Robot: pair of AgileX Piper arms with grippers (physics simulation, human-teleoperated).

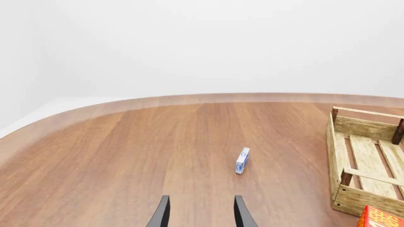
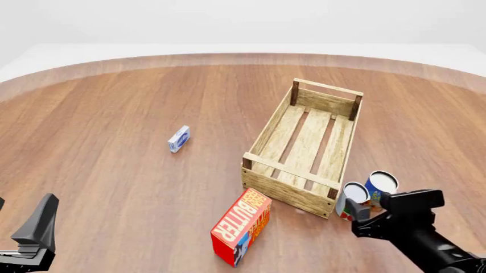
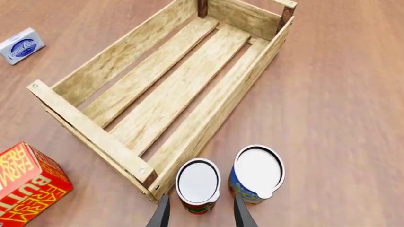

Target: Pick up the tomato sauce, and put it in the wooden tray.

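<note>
The tomato sauce (image 3: 198, 183), a small can with a silver top and a red and green label, stands upright just outside the near right corner of the wooden tray (image 3: 94, 137). In the front view the tomato sauce (image 2: 352, 196) touches or nearly touches the tray (image 2: 283, 191). My right gripper (image 3: 200, 215) is open just above the can, with a finger on either side of it and not touching it. The right gripper (image 2: 363, 219) sits near the table's front right. My left gripper (image 1: 200, 215) is open and holds nothing; it hangs low at the front left (image 2: 31, 236).
A wider blue and yellow can (image 3: 257, 172) stands right beside the tomato sauce, close to one right finger. A red and orange butter box (image 2: 241, 226) lies in front of the tray. A small blue and white box (image 2: 178, 139) lies left of the tray.
</note>
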